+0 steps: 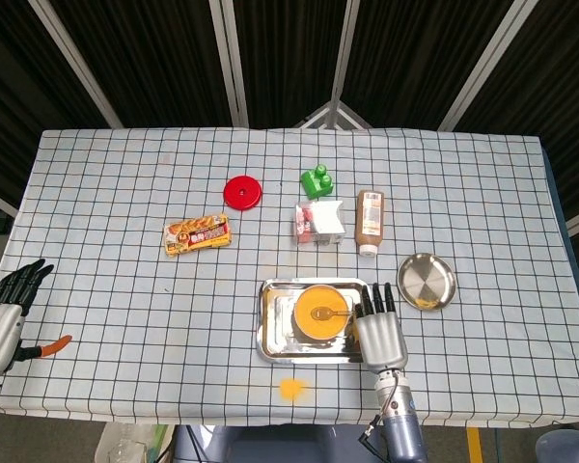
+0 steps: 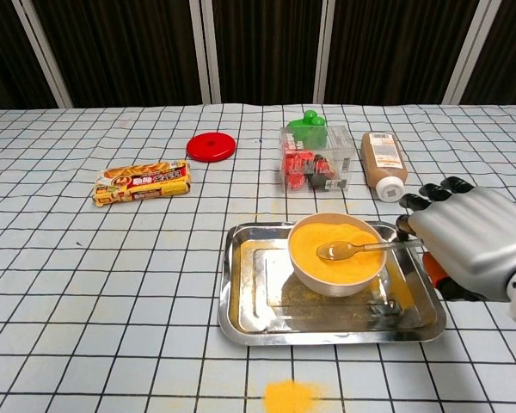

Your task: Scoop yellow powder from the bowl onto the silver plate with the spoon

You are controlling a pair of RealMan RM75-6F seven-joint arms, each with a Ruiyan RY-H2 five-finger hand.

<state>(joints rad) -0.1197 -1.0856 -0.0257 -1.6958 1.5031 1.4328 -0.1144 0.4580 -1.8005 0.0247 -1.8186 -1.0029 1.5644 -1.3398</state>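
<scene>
- Seen from the head view, the white bowl of yellow powder (image 1: 320,313) sits inside the rectangular steel tray (image 1: 269,349), with the metal spoon (image 1: 330,313) lying across it, scoop end on the powder. The right hand (image 1: 379,330) lies just right of the bowl, fingers straight and pointing away from the robot over the tray's right edge; the grip itself is hidden under the palm.
- The round silver plate (image 1: 427,281) lies right of the bowl and farther from the robot, off the tray, with a trace of yellow at its near rim. A yellow spill (image 1: 290,388) marks the checked cloth nearer the robot than the bowl.
- The left hand (image 1: 2,318) rests far left of the bowl, fingers apart, gripping nothing.
- From the chest view, the right hand's fingertips (image 2: 406,225) meet the spoon handle's end, the spoon resting on the powder. I judge the scoop is just starting; next comes dipping, then carrying level toward the plate, which this view does not show.
</scene>
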